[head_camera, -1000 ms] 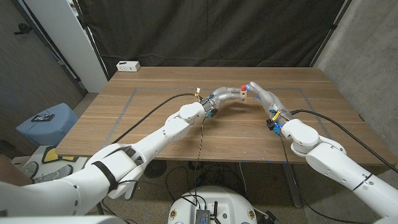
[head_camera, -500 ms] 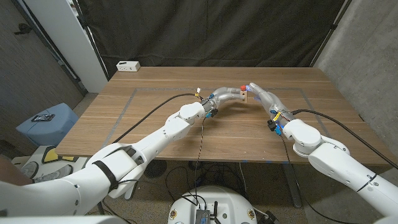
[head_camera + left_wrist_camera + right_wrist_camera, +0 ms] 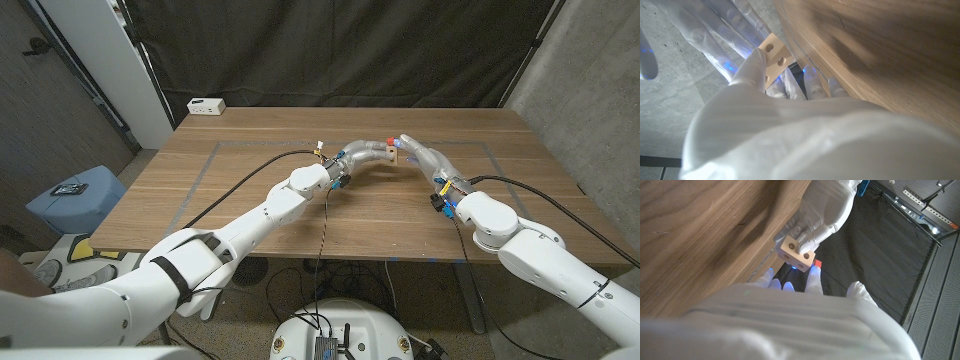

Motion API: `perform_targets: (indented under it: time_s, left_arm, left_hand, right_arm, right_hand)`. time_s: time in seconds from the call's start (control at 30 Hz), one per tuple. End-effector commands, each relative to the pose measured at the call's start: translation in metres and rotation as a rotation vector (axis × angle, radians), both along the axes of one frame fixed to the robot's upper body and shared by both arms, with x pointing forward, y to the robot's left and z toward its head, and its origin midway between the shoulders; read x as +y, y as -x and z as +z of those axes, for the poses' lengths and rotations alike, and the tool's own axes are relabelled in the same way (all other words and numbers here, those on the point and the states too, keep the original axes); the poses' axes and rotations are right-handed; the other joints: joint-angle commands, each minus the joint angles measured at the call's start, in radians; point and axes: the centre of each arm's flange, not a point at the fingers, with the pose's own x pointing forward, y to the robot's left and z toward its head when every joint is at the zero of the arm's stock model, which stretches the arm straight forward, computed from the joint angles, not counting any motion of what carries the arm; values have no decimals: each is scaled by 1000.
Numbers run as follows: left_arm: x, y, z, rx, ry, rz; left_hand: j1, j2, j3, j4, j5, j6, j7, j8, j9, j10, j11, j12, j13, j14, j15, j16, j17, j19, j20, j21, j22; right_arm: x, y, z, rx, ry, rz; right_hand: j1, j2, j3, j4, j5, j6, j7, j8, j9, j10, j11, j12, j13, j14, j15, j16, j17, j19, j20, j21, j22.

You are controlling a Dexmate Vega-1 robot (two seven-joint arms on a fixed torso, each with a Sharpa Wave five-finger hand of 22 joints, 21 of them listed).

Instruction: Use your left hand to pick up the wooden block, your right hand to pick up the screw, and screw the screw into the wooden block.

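My left hand (image 3: 358, 156) holds the small pale wooden block (image 3: 388, 153) above the middle of the table. The block's faces have round holes, as the left wrist view (image 3: 772, 59) and the right wrist view (image 3: 797, 253) show. My right hand (image 3: 421, 156) meets the block from the right, fingertips against it. A red screw head (image 3: 390, 139) shows at the block's top, and the right wrist view has this screw (image 3: 816, 265) at my right fingertips (image 3: 790, 285) beside the block. The screw's shaft is hidden.
A white power strip (image 3: 206, 105) lies at the table's far left corner. Black cables (image 3: 250, 170) trail from both wrists over the wooden table (image 3: 240, 205). Blue tape lines (image 3: 205, 165) mark a rectangle on it. A blue stool (image 3: 75, 200) stands left of the table.
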Motion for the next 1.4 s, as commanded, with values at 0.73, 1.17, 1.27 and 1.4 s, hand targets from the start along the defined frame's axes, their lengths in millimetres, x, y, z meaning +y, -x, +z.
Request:
perform_targets:
  time_s: [0.73,1.17,1.27,1.4]
  left_arm:
    - [-7,-2,4,-6,-12,-8]
    - [-8,1,2,-10,-9,-8]
    - [-8,2,2,-12,-9,-8]
    - [-8,3,1,-13,-10,-8]
  left_hand:
    - [-19,30,84,79,5,40,33,8,2,9,1,15,27,11,-25,6,3,11,0,3,2]
    - [-19,29,83,79,5,41,33,8,2,9,2,15,27,10,-27,6,3,11,-1,3,2]
    - [-19,29,84,79,5,40,33,8,2,8,2,15,27,11,-26,6,3,11,-1,3,2]
    - [-18,29,84,79,5,39,31,8,2,9,1,15,27,11,-26,6,3,11,-2,3,2]
  right_arm:
    - [-17,4,2,2,-20,-18]
    - [-30,5,0,-1,-37,-39]
    - [-31,5,1,2,-36,-41]
    - [-32,5,1,-1,-32,-47]
  right_hand:
    - [-8,4,13,-3,8,7,-6,5,0,2,-11,7,2,-44,0,6,-2,-3,-3,5,1]
    - [-9,4,16,-4,8,-2,-2,1,0,5,-5,7,2,-42,-1,6,-2,-2,-3,5,1]
    - [-10,3,16,-5,8,-23,-9,-6,0,2,-2,6,2,-43,-1,6,-2,-2,-2,5,1]
    - [-12,2,17,-5,8,-44,-23,-11,1,-4,6,4,2,-44,-1,6,-2,-4,-1,4,1]
